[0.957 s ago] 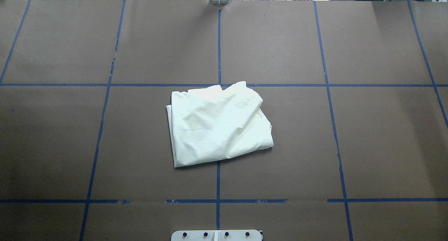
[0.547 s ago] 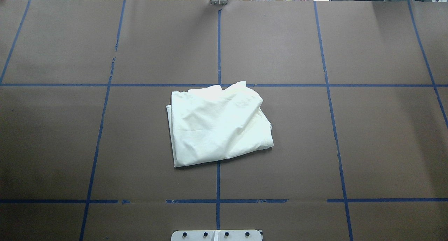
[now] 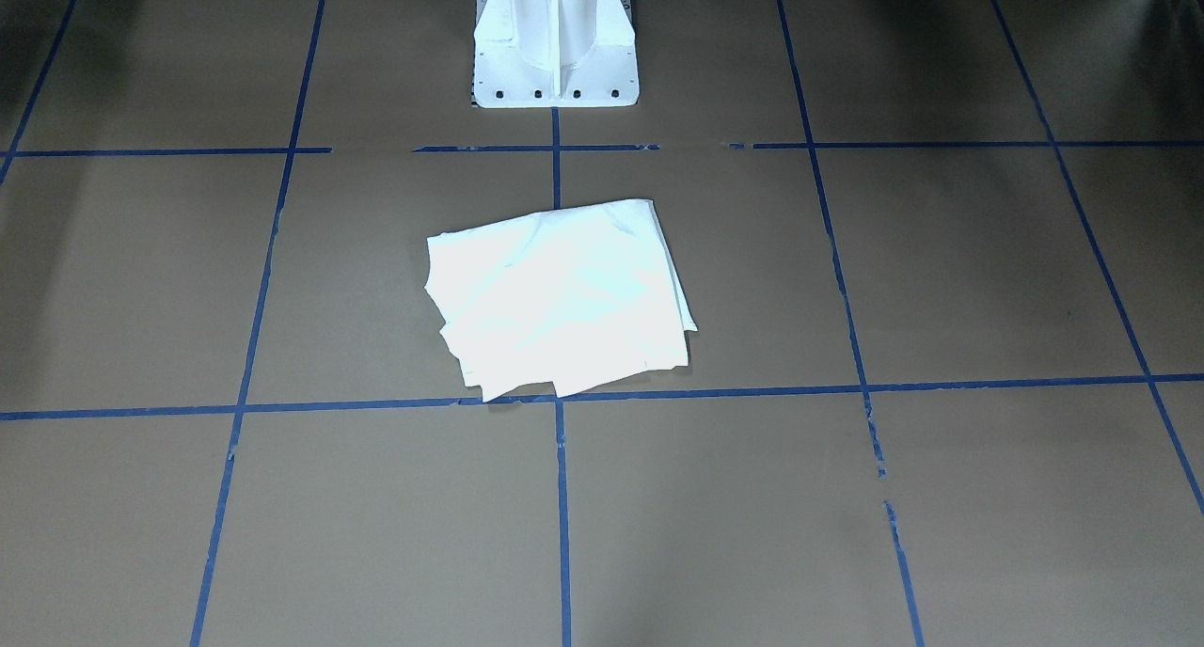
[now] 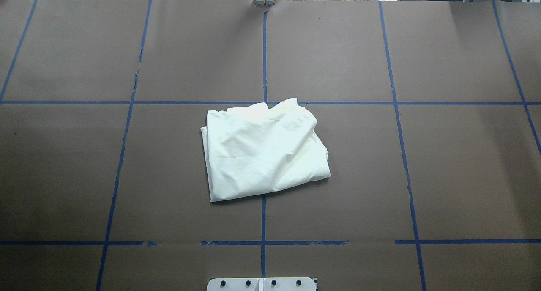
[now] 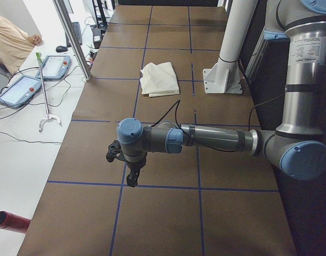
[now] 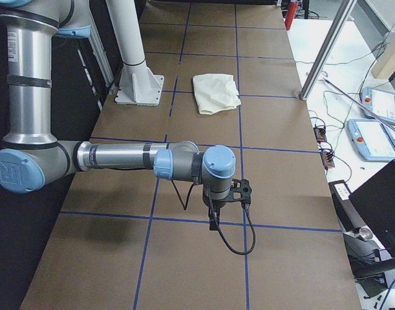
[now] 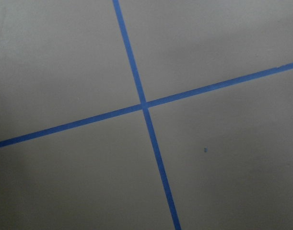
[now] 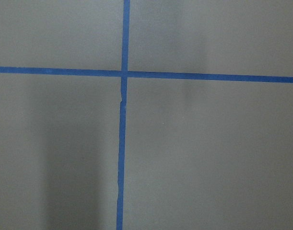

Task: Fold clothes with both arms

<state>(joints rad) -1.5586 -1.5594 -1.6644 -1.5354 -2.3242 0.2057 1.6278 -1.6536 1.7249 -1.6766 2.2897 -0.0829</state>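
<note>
Centrally, shirt (image 4: 264, 153) lies folded (cream side up); left arm (image 5: 205, 140), right arm (image 6: 119, 157) away.

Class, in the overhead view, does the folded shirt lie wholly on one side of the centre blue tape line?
No, the folded cream shirt lies across the centre blue tape line, with cloth on both sides.

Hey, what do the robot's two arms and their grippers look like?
The left arm and right arm are silver-grey metal tubes with light-blue joint caps and a white printed label on the upright segment. The left gripper and right gripper are small and black. A thin black cable loops near each wrist.
</note>
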